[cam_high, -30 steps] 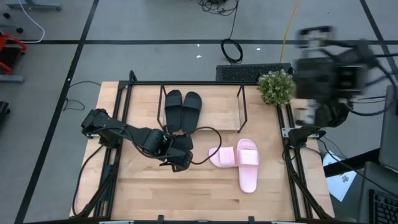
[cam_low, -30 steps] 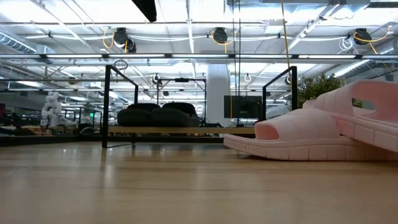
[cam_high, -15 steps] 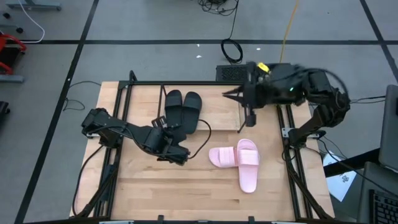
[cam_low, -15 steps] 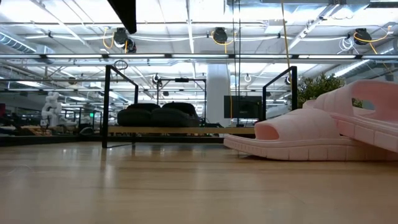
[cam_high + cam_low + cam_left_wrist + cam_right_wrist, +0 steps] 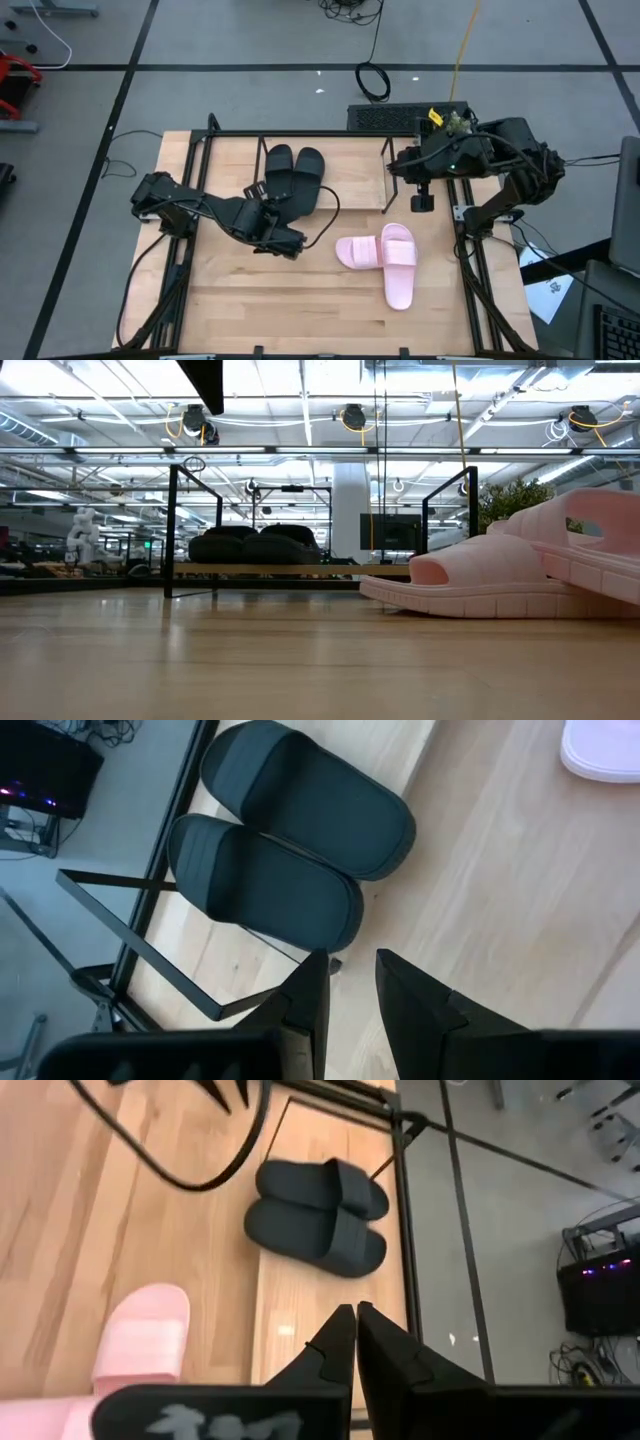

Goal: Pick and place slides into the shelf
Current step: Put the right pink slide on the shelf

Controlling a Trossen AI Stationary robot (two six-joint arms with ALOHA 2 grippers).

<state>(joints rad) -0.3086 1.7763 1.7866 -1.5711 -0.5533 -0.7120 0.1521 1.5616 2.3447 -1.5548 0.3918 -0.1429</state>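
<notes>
The black slides (image 5: 293, 178) sit side by side, soles down, on the shelf's board (image 5: 350, 175); they also show in the low view (image 5: 250, 546). The pink slides (image 5: 385, 258) lie on the table in front of the shelf. One lies flat (image 5: 470, 575) and the other leans on it, tilted (image 5: 590, 530). My left gripper (image 5: 268, 208) hovers over the black slides' near ends, its fingers (image 5: 350, 965) narrowly open. My right gripper (image 5: 396, 160) hangs above the shelf's right end, shut (image 5: 355, 1312), touching nothing.
A black frame rail (image 5: 205, 150) runs along the table's left side and another (image 5: 465, 250) along its right. A small green plant (image 5: 510, 500) stands by the far right corner, mostly under my right arm. A black box (image 5: 380, 115) lies behind the far edge. Bare wood stretches along the near side (image 5: 300, 310).
My right arm has swung in fast from beyond the table's right edge, reached left over the shelf's right end, then drawn back slightly to the right. My left arm has shifted a little toward the far edge, nearer the black slides. No slide has moved.
</notes>
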